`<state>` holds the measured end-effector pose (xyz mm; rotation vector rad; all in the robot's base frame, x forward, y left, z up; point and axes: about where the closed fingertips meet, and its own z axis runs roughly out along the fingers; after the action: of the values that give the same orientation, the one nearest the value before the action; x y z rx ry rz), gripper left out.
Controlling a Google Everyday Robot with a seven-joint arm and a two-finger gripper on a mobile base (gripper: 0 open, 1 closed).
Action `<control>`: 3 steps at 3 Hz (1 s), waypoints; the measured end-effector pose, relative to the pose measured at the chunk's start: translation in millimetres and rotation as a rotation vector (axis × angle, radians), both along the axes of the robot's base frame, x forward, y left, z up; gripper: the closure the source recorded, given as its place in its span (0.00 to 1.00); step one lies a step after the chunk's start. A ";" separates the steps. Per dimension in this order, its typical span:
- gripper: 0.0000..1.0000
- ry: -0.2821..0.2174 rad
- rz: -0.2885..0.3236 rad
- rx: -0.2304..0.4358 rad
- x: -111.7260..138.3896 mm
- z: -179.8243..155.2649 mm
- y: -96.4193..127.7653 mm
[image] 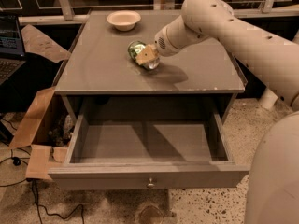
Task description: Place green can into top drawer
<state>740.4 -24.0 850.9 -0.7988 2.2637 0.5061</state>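
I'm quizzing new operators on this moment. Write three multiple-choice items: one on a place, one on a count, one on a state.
1. Where is the green can?
A. In the drawer. B. Clamped in the gripper at the cabinet top. C. On the floor.
2. How many bowls stand on the cabinet top?
A. One. B. Two. C. Three.
3. How is the top drawer?
A. Shut. B. Pulled open. C. Taken out.
Answers: 1 B, the gripper's finger lies across the can; 2 A, only the beige bowl at the back; 3 B, its floor shows.
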 end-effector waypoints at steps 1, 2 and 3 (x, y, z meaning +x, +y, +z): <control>1.00 0.000 0.000 0.000 0.0 0.0 0.0; 1.00 -0.005 0.021 -0.003 -0.8 -0.4 3.1; 1.00 -0.018 0.083 -0.008 -4.7 9.5 3.7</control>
<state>735.7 -20.3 860.4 -0.9013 2.2240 0.5266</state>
